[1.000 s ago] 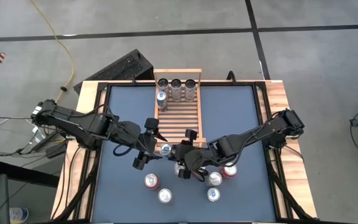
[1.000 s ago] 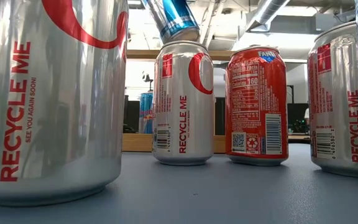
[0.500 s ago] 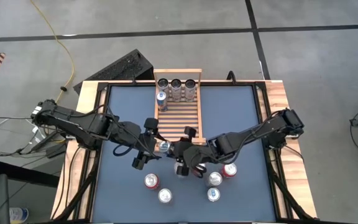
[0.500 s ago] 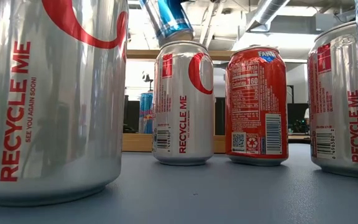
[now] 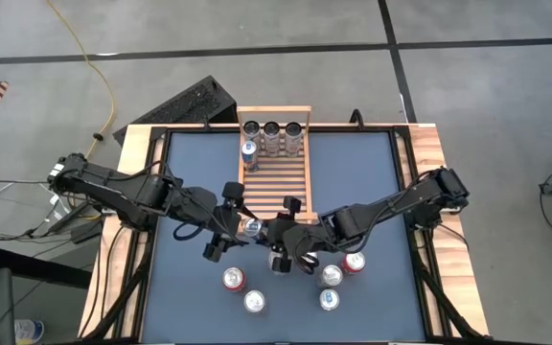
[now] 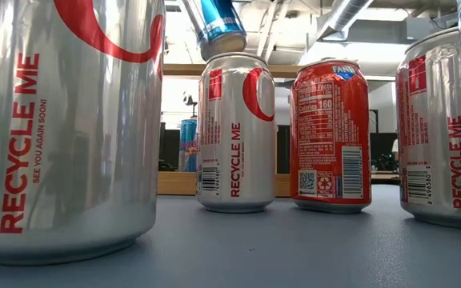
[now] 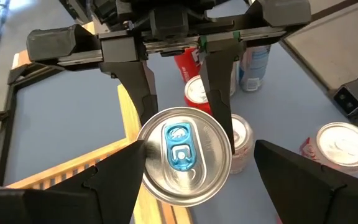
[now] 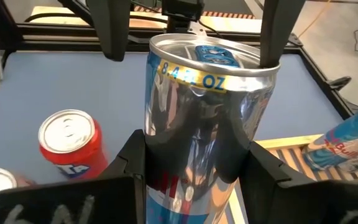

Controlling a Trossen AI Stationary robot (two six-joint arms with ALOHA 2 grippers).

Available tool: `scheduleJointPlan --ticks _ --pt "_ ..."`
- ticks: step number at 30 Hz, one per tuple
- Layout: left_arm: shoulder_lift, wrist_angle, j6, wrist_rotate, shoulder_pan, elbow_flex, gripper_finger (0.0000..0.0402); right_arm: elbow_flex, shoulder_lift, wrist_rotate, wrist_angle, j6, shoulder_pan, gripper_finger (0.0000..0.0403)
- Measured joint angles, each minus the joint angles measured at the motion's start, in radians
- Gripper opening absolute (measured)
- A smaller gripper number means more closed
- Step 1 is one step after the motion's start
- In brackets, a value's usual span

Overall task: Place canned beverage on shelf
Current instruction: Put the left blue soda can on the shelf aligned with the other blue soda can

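Observation:
A slim silver-and-blue can hangs over the table just off the near end of the shelf. My right gripper is shut on it. My left gripper stands open, with one finger on either side of the can's top end. The shelf is a light-wood slatted rack at the table's far middle. Three cans stand in a row at its far end, with a blue one just in front of them. In the low view only the held can's bottom end shows. My right gripper pinches the can's body between its two fingers, well below the rim. It comes from the table's right, slanting down, with the fingers across the can. The can is lifted clear and tilted, its top toward my left gripper. My left gripper has one finger close against the can's rim; I cannot tell whether it touches.
Several cans stand on the dark mat near the front edge: red ones and silver ones. In the low view they stand close and large. A raised black frame borders the mat.

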Motion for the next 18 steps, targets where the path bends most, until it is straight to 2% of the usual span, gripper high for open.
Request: scheduleJointPlan --ticks 7,18 --pt "0.000 -0.007 0.023 0.023 0.001 0.000 0.0293 0.000 0.000 -0.005 -0.006 0.005 0.002 0.0148" --pt "0.001 -0.010 0.065 -0.016 0.001 0.000 0.0293 0.000 0.000 -0.004 -0.021 0.008 0.001 0.0148"
